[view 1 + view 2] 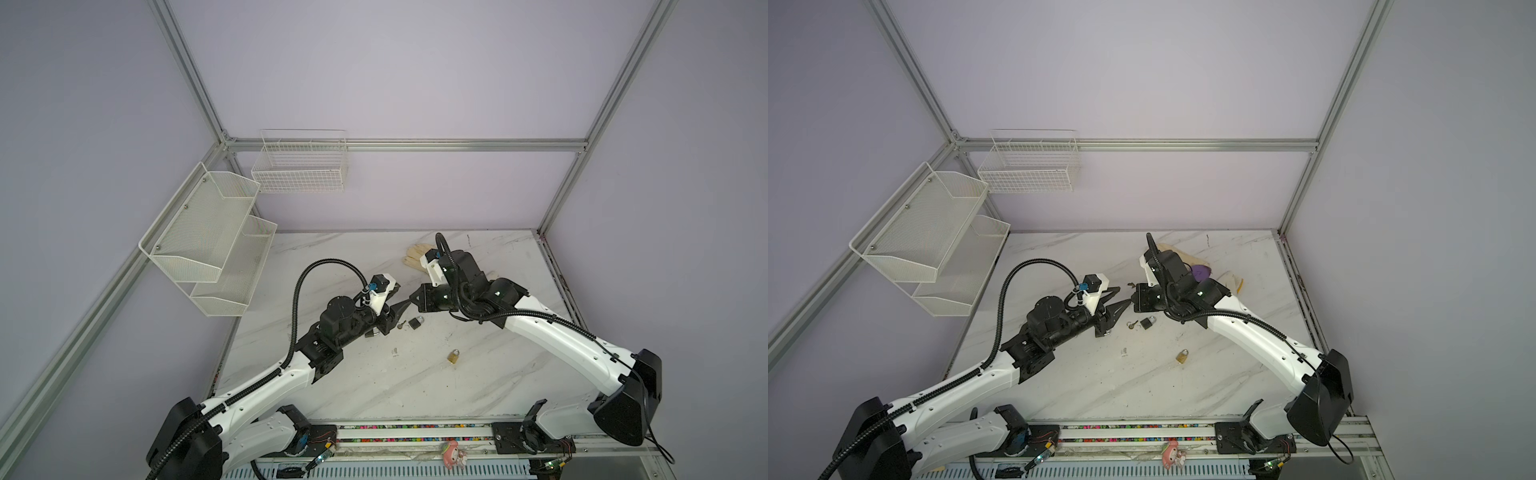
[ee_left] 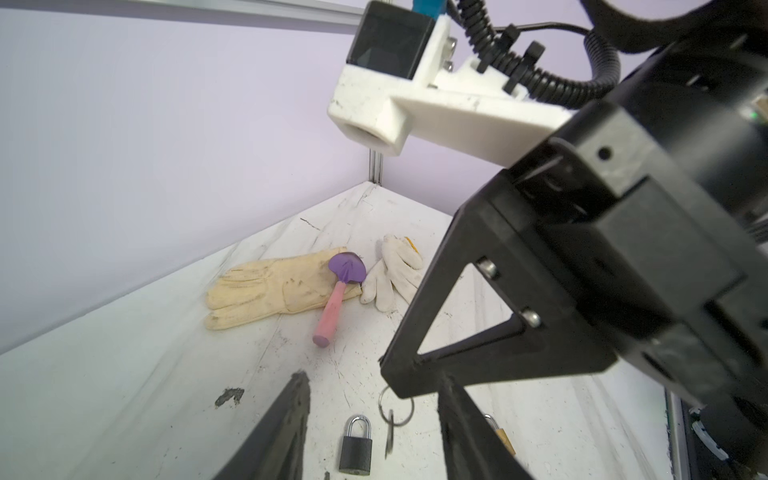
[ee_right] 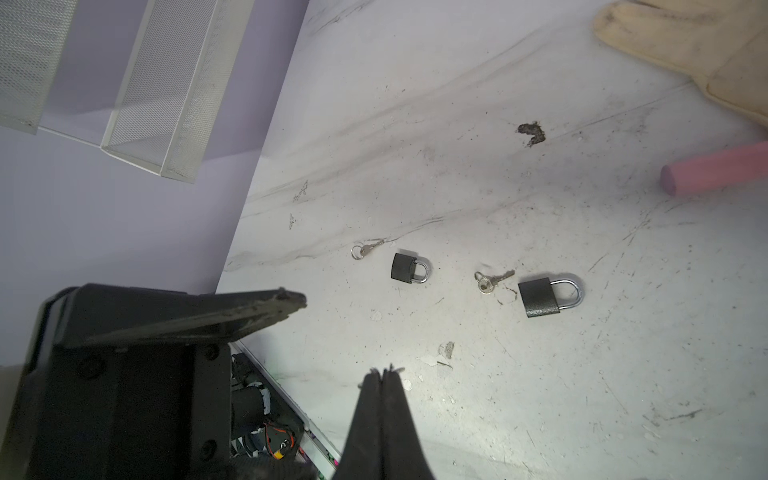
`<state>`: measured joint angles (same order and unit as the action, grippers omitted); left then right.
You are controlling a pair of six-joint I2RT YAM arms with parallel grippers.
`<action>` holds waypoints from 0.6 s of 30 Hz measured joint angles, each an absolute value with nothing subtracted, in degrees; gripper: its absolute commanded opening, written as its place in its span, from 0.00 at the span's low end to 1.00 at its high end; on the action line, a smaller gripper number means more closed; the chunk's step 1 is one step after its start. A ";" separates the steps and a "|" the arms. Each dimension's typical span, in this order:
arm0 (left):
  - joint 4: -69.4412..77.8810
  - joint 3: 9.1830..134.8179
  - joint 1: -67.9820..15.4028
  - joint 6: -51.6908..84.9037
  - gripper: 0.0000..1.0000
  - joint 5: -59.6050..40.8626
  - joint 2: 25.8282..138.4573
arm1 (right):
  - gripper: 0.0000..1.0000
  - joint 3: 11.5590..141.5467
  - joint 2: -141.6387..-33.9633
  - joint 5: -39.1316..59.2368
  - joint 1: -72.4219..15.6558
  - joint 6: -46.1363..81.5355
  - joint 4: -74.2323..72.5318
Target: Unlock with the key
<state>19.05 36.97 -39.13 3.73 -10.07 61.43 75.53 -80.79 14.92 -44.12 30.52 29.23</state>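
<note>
The right end effector (image 3: 384, 372) is pinched shut on a ringed key (image 2: 389, 434) that dangles above the surface (image 2: 124, 395), close to the empty, part-open left end effector (image 2: 374, 380), with a black padlock (image 2: 355, 446) lying beneath.

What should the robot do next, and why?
Probably close the open left gripper on the key hanging in the air just ahead, since the shut right gripper dangles the key by its ring.

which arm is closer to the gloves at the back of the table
Right. The right gripper, shut on a key ring, has its wrist partly over the gloves; the left gripper sits farther forward, near the black padlock.
</note>
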 measured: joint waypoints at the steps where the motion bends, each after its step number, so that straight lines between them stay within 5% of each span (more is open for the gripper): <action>1: 19.11 36.97 -39.13 3.73 0.51 -10.13 61.49 | 0.00 75.77 -80.71 15.03 -44.03 30.65 29.21; 18: 20.95 36.97 -39.13 3.64 0.47 -11.60 65.28 | 0.00 77.93 -79.15 17.80 -42.33 32.40 29.26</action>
